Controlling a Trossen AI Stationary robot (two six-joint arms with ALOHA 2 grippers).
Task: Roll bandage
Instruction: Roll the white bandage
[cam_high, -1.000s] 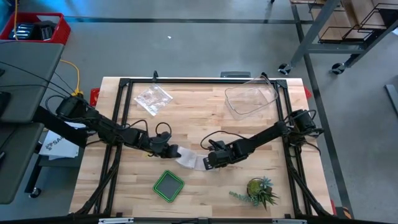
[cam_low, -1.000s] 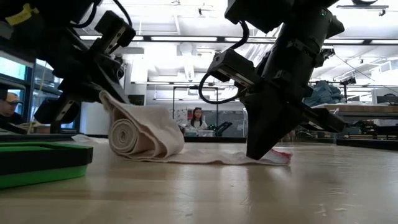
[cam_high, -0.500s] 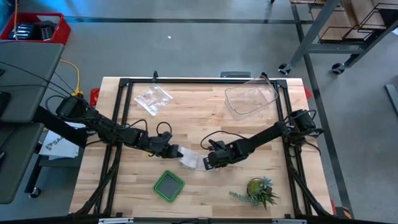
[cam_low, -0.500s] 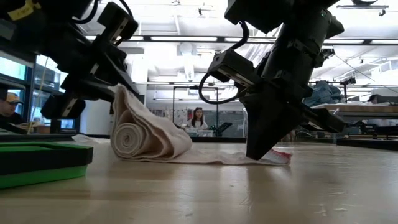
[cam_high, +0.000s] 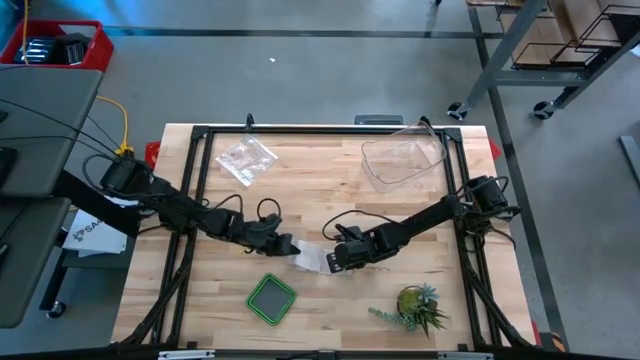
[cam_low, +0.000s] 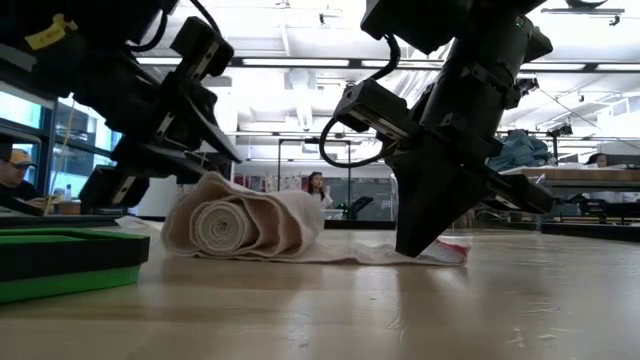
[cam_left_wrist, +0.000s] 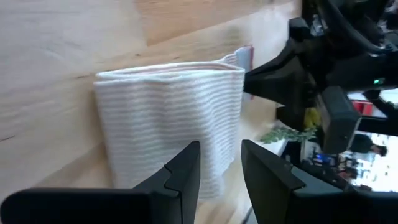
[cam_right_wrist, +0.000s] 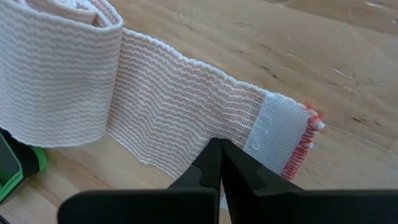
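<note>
Lying at the lower middle of the high view, between the two arms, the bandage is being kept mostly wound up, with only a short flat tail left on the wooden table. At the left of the low view, the left gripper is being held just above the roll, its fingers standing parted; in the left wrist view nothing is being grasped between them, and the cloth is lying ahead of the tips. That released stance is probably being used so the roll can be nudged over rather than pinched. Further right, the tail is being pinned to the table by the right gripper, whose fingers are pressed tightly together, tip down on the cloth near its red-stitched end. By this hold the strip is likely being kept taut and straight while the roll is being brought toward it. A green tray is lying near the lower edge, clear of the work.
</note>
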